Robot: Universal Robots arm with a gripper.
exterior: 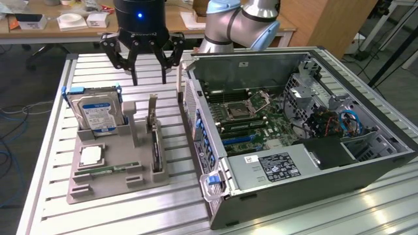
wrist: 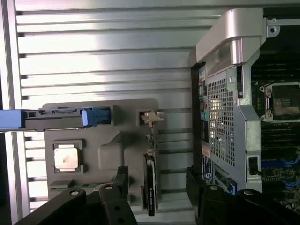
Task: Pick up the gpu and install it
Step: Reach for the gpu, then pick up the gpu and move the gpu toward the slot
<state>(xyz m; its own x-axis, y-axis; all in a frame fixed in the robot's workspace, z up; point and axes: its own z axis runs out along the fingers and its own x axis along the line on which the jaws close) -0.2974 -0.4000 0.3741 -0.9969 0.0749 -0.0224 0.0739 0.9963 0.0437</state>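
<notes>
**Exterior view: fingers [exterior: 132, 66] spread wide, gpu [exterior: 155, 144] parked in holder [exterior: 107, 193]**

You see the gripper [exterior: 149, 78] hanging empty above the slatted table [exterior: 56, 161], just past the grey holder's far end. The gpu stands on edge in the holder's slot nearest the computer case [exterior: 313, 196], silver bracket [exterior: 152, 105] at its far end. Wrist view: the gpu [wrist: 151, 187] shows between the two fingers [wrist: 123, 178], apart from both.

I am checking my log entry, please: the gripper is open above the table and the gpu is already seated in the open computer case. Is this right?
Not quite. The gripper is open above the table, but the gpu is not in the computer case; it stands on edge in the gray holder beside the case, as the exterior view shows.
</notes>
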